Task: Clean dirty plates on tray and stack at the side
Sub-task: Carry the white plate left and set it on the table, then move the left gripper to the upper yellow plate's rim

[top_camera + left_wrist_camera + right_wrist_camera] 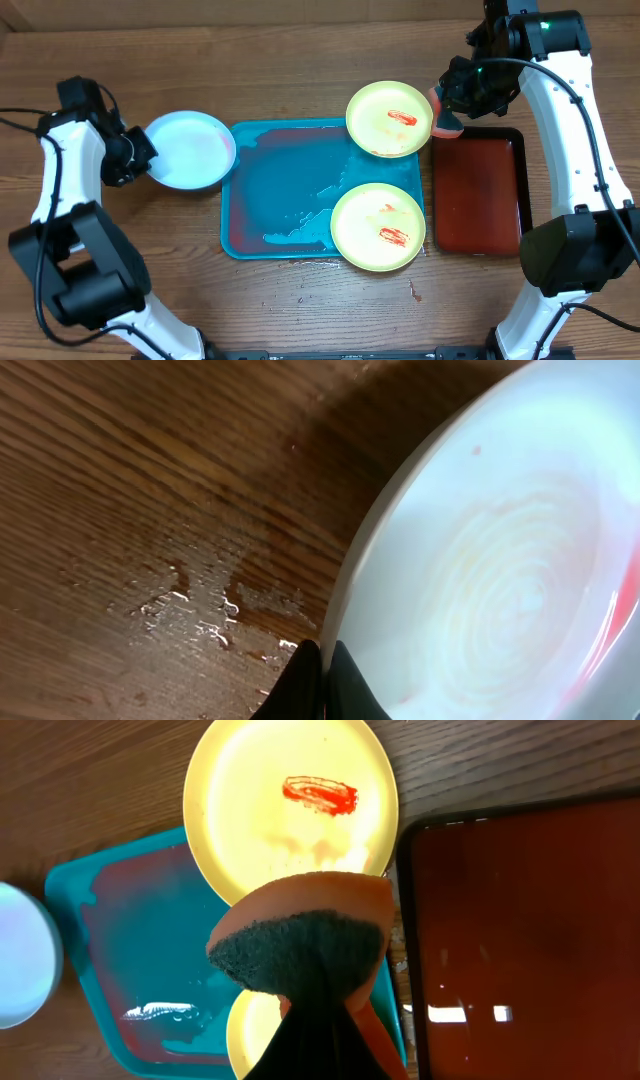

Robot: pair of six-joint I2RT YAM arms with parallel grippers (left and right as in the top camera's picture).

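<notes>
1. Firstly, at the far left, the left gripper [138, 158] pinched the left rim of a pale plate [190, 150]; its fingers [300, 690] were closed on that rim. This plate was held above the wooden table [300, 50], just left of the tray.
2. Next, the turquoise tray [280, 200] lay in the middle, wet inside.
3. A far plate [390, 120] with a red smear overlapped the tray's far right corner. A near plate [378, 228], also smeared, sat at the near right corner.
4. The right gripper [448, 105] squeezed an orange sponge [300, 940] at the far plate's right rim; I cannot tell if they touched.
5. A dark red tray [480, 190] lay at the right.
</notes>
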